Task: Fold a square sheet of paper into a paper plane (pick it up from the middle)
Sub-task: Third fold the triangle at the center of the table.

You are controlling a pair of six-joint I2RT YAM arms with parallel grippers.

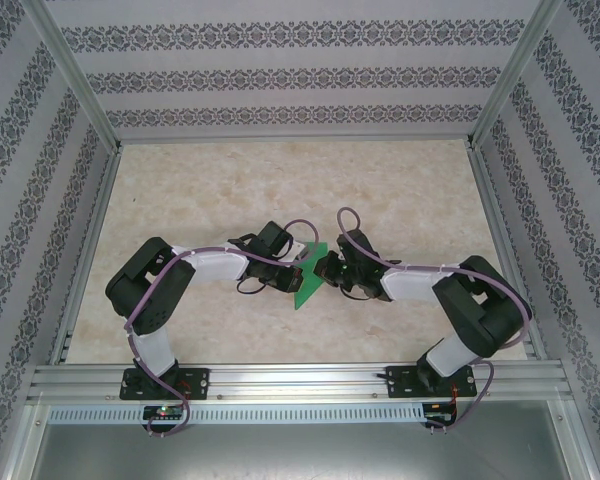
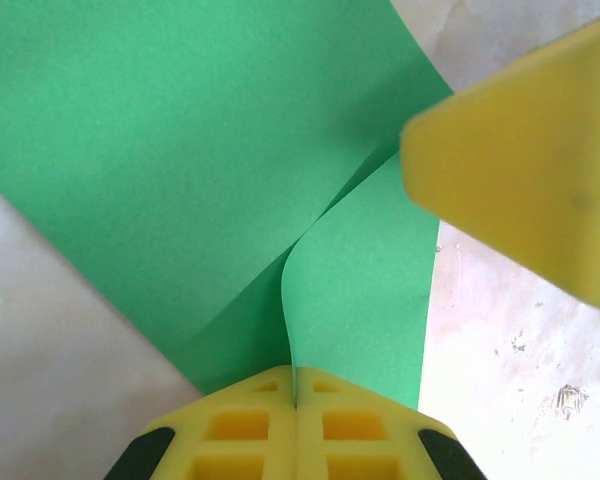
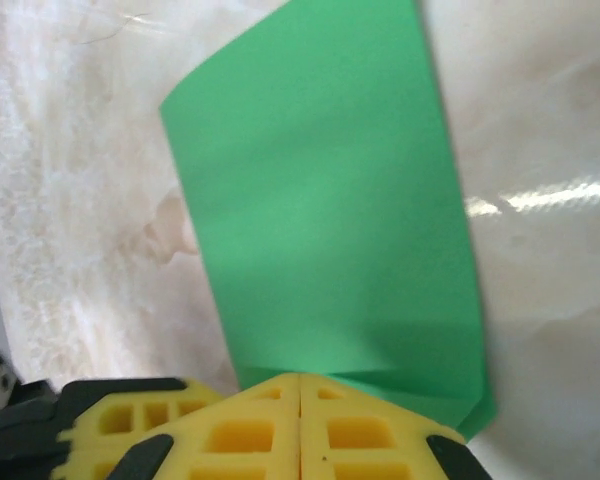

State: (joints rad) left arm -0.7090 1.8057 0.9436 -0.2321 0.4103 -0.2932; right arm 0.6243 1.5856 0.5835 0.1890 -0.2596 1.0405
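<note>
We find the sheet of paper (image 1: 308,280) over the middle of the table (image 1: 180,200), a little toward the table's near edge, caught between the two arms that reach in from the table's left and right sides. From above it reads as a narrow, bright green shape, its pointed end aimed at the table's near edge. The left gripper (image 2: 296,392) has its two yellow fingers pressed flat together with no gap between them, and an edge of the green paper runs straight into that seam, so we take it as clamped on the sheet. Just ahead of that grip the paper bends upward in a soft curl, and a crease runs away from it across a wider green panel that slopes over the pale marbled tabletop. One yellow finger (image 2: 520,170) of the other arm shows at the upper right of the left wrist view, close against the sheet's edge. The right gripper (image 3: 300,388) is likewise closed tight, its fingers meeting on the lower border of the paper – a small folded lip shows right at the pinch. Whether the sheet's lower tip touches the table – we cannot tell.
</note>
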